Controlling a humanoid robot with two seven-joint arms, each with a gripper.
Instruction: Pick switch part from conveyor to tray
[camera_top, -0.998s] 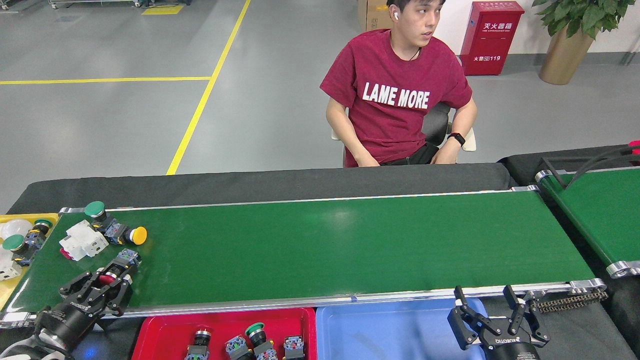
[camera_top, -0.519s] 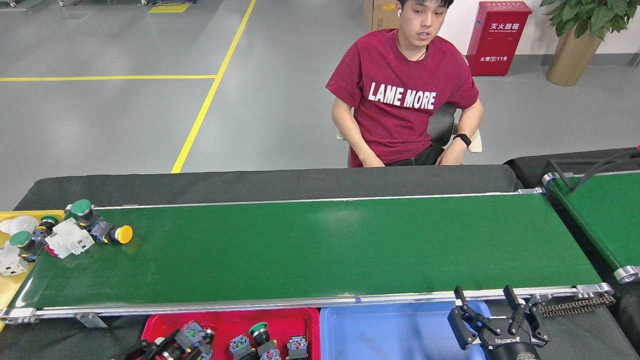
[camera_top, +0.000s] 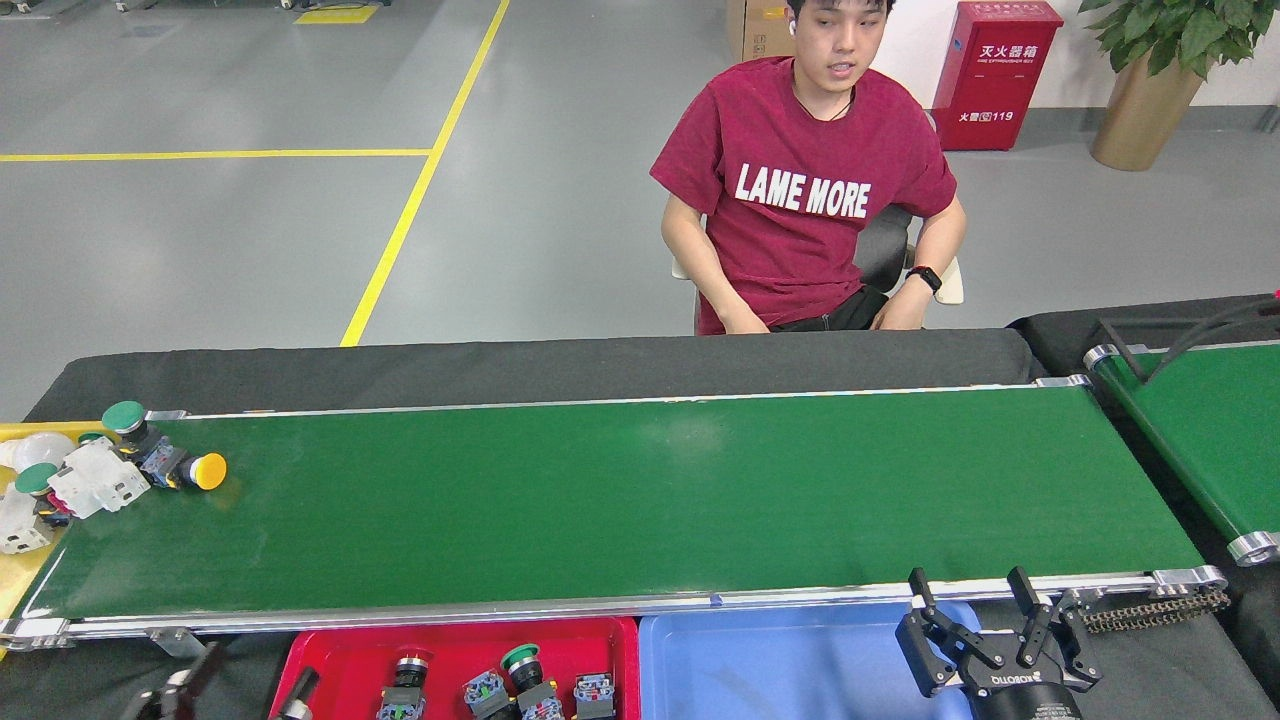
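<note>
The conveyor (camera_top: 640, 490) is a long dark-green belt across the middle of the head view. At its left end lie a green-capped switch part (camera_top: 126, 417), a yellow-capped switch part (camera_top: 203, 471) and a white block part (camera_top: 97, 484). The red tray (camera_top: 335, 660) sits below the belt's near rail and holds several switch parts, among them a green-capped one (camera_top: 521, 666). My left gripper (camera_top: 248, 682) is at the bottom edge beside the tray's left end, open, with nothing seen between its fingers. My right gripper (camera_top: 967, 592) is open over the blue tray's right end.
A blue tray (camera_top: 780, 660) lies right of the red one. A yellow tray (camera_top: 18, 585) with more parts sits at the belt's left end. A second green belt (camera_top: 1210, 430) angles in at the right. A seated person (camera_top: 805, 190) faces me across the conveyor.
My left gripper carried a switch part from the belt down to the red tray, then drew back lower left with its fingers apart. The parts on the belt drifted left. The right gripper stayed put.
</note>
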